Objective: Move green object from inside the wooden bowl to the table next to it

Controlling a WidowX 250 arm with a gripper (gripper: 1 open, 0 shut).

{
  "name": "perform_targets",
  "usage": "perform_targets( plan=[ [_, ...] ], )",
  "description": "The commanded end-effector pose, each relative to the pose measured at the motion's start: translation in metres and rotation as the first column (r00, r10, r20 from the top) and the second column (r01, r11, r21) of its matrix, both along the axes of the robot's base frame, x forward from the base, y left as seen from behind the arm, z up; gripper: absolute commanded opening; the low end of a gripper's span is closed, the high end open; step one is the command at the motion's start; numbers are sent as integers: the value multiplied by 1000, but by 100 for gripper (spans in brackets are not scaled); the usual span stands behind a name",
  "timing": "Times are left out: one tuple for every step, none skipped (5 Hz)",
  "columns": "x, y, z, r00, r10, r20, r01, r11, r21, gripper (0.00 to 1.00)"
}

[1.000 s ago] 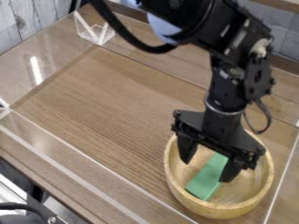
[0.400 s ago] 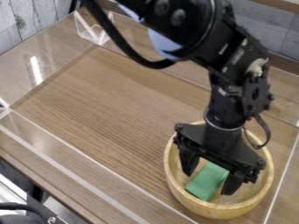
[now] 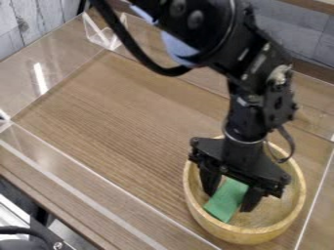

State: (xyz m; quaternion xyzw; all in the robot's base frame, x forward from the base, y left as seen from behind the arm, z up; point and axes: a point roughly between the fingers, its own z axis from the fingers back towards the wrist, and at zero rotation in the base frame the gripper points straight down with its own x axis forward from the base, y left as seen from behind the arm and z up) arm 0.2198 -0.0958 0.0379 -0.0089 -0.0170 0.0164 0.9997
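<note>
The green object (image 3: 226, 203) lies flat inside the wooden bowl (image 3: 248, 233), which sits at the near right of the table (image 3: 117, 117). My gripper (image 3: 239, 191) reaches straight down into the bowl. Its two black fingers stand on either side of the green block's far end, with the left finger (image 3: 209, 183) at the block's edge. The jaws are apart, and a small gap seems to remain on the right side. The block's far end is partly hidden behind the fingers.
Clear acrylic walls (image 3: 53, 59) run around the tabletop. A small clear bracket (image 3: 104, 37) stands at the back left. The bowl sits close to the right wall and the front edge, and the wood surface stretches out to its left.
The gripper has come down deeper into the bowl. Its fingers have drawn closer together around the green block, which has shifted slightly to the left.
</note>
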Motion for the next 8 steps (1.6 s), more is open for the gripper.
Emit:
perform_targets(
  plan=[
    [5,1,12,1000,18,22,-18,1000,-16,0],
    [7,1,21,999,30,25,-29,999,-23,0],
    [8,7,37,999,31,37,-30,999,-35,0],
    [11,19,62,997,37,64,-33,998,-56,0],
    [14,42,76,996,30,80,-23,997,-78,0],
    [21,56,77,995,23,99,-13,996,-93,0],
    [18,68,71,994,39,105,-29,995,-95,0],
    [13,78,62,994,58,94,-50,995,-89,100]
  ],
)
